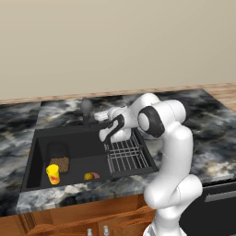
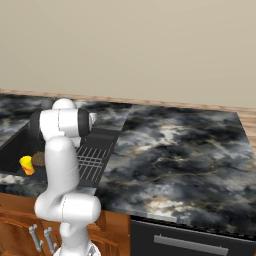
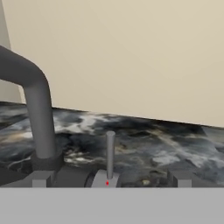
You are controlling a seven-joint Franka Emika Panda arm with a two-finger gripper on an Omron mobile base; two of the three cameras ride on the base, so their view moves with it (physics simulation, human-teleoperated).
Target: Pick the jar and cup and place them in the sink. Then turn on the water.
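With the jar (image 1: 59, 162) and cup (image 1: 53, 174) already in the sink (image 1: 73, 147) at its near left, our claw (image 3: 109, 181) stands open before the upright faucet lever (image 3: 110, 153), so we should centre on it and push steadily.

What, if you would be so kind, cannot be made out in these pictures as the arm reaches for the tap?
- Gripper: left base view, its fingers hidden behind the white wrist.
- Dark grey curved tap spout: hand view, outlet cut off by the left edge.
- Short brown speckled jar: right base view, partly hidden by the arm.
- Red mark on the small yellow cup: left base view, too small to read.
- Black recessed sink: right base view, cut off by the left edge.
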